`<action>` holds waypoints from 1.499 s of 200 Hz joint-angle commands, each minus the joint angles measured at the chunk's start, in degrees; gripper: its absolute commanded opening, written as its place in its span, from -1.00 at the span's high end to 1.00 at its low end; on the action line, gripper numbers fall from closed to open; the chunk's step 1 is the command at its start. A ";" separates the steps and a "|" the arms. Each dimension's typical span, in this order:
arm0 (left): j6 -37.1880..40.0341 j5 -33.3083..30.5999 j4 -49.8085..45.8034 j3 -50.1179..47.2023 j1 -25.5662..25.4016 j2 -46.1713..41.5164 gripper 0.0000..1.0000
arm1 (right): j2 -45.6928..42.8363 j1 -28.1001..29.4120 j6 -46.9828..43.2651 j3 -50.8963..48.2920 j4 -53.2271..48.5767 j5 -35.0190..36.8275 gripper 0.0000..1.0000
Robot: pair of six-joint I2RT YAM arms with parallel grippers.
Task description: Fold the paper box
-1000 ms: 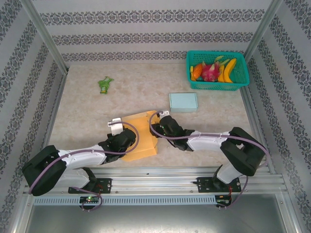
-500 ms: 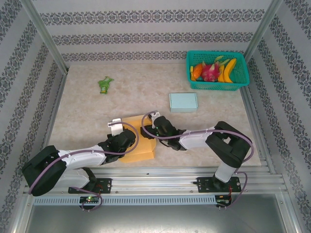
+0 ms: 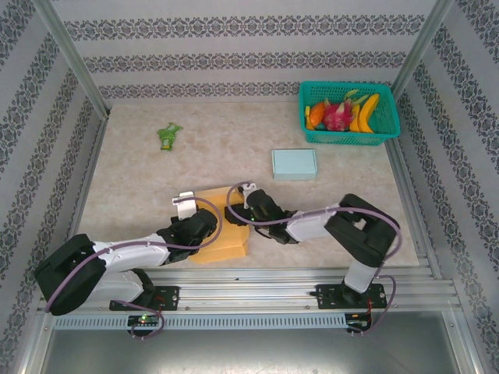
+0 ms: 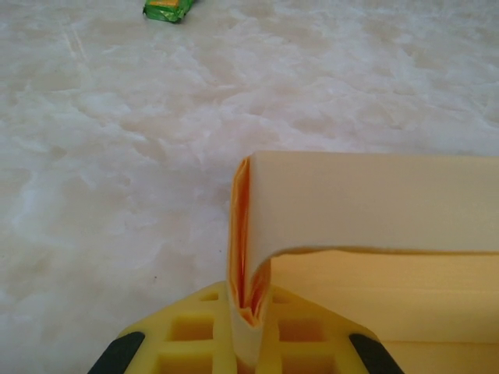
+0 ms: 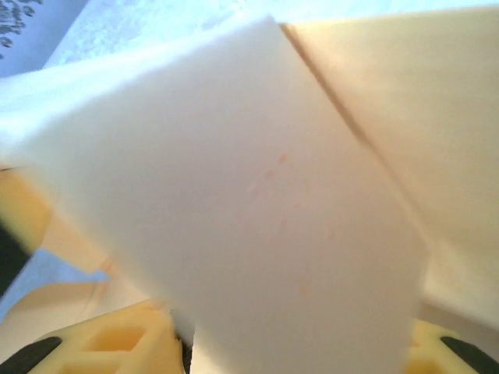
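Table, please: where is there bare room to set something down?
Free: the far strip between the green packet and the teal basket; the left side below the packet; the right side nearer than the blue box. Crowded: near centre, around the paper box.

No legible text anywhere.

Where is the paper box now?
Top view: the orange paper box lies near the front edge of the table, left of centre, between the left gripper and right gripper; the light blue box sits behind it, rightward.
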 commanded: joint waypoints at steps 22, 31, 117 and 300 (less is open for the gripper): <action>-1.28 -2.54 -0.08 0.30 -0.11 -0.53 1.00 | -13.08 0.83 -6.45 -4.48 -10.90 5.00 0.04; -1.16 -2.59 -0.13 0.26 -0.11 -0.79 1.00 | -16.07 0.81 -7.46 -5.73 -13.01 5.59 0.04; 9.01 2.73 11.49 -4.86 -0.09 -6.34 1.00 | -29.26 -8.54 -18.78 -8.83 -23.33 4.53 -0.04; 11.06 7.55 12.90 -5.44 -0.06 -9.62 1.00 | -22.32 -4.21 -25.47 -5.53 -13.77 -4.79 0.02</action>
